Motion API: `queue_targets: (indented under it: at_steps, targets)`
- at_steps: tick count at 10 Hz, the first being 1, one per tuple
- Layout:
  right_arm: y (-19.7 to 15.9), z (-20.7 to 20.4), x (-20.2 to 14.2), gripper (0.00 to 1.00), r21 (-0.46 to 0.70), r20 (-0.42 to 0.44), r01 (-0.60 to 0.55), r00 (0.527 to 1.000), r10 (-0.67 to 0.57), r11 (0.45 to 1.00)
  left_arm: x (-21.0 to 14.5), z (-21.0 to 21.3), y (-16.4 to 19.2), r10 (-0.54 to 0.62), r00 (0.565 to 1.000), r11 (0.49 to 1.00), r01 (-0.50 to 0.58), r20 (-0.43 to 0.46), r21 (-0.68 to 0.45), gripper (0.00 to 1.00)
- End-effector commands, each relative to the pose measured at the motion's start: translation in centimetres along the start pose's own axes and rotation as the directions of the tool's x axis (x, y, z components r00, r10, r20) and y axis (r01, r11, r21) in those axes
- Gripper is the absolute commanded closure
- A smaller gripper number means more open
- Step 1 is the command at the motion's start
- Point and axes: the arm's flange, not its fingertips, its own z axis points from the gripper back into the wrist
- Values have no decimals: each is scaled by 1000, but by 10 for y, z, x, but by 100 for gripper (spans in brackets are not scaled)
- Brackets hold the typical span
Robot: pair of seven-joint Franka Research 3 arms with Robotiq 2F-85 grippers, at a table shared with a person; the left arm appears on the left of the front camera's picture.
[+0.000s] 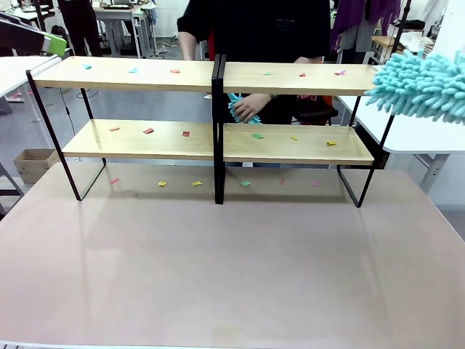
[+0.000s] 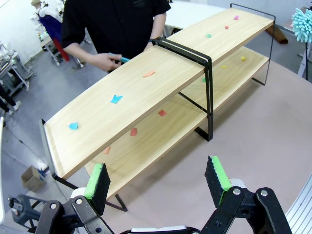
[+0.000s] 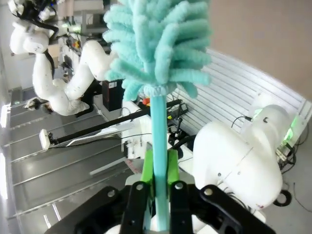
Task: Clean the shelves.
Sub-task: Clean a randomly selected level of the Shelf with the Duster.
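Shelves: we see one rack [image 1: 218, 138], two joined units with four light wooden boards in a thin black frame, standing along the far edge of the table [image 1: 232, 276] and spanning most of its width.
Top boards: we count three paper scraps [image 1: 148, 131] on the left board and three on the right.
Lower boards: three scraps on the left board, three on the right.
Table under the shelves: six scraps in a loose row near the far edge.
Scraps in all: eighteen, in red, cyan, green, yellow and pink.
Left end effector [image 2: 157, 171]: its green pads stand wide apart with nothing between them; it hangs above the table, facing the left end of the shelves.
Right end effector [image 3: 160, 165]: clamped tight on the thin handle of a fluffy teal duster [image 1: 421, 86], whose head sits just off the right end of the top board, toward the table's far right corner.
People: at least two, one just beyond the far edge, another in the left background; a hand [image 1: 251, 107] behind the middle posts grips a second teal duster [image 1: 237, 110].
Dusters: two.
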Motion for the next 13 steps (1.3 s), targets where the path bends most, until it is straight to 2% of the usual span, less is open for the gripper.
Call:
queue_targets:
  at_steps: [1,2,3,5,6,7,8,9,10,12,13]
  targets:
    - [75,4,46,88,-127,63,-110,991,119,986,-1,0,1,2,1000,1000,-2,3,-2,0]
    - [111,-9,69,88,-191,55,-140,987,153,971,-1,0,1,2,1000,1000,-2,3,-2,0]
    - [150,-32,97,88,-294,98,-129,982,164,947,-1,0,1,2,1000,1000,-2,3,-2,0]
    - [214,-98,135,88,-442,79,-190,965,249,877,-1,0,1,2,1000,1000,-2,3,-2,0]
    - [222,-116,136,88,-468,14,-267,951,309,842,-1,0,1,2,1000,1000,-2,3,-2,0]
    - [206,-85,119,88,-342,55,-236,961,271,909,-1,0,1,2,1000,1000,-2,3,-2,0]
    - [206,-85,119,88,-342,55,-236,961,271,909,-1,0,1,2,1000,1000,-2,3,-2,0]
    - [233,-125,136,88,-409,21,-276,950,312,870,-1,0,1,2,1000,1000,-2,3,-2,0]
    - [233,-132,127,88,-458,78,-171,970,231,872,-1,0,1,2,1000,1000,-2,3,-2,0]
    - [254,-148,143,88,-504,160,-99,965,206,858,-1,0,1,2,1000,1000,-2,3,-2,0]
    - [271,-160,158,88,-506,143,-125,963,226,853,-1,0,1,2,1000,1000,-2,3,-2,0]
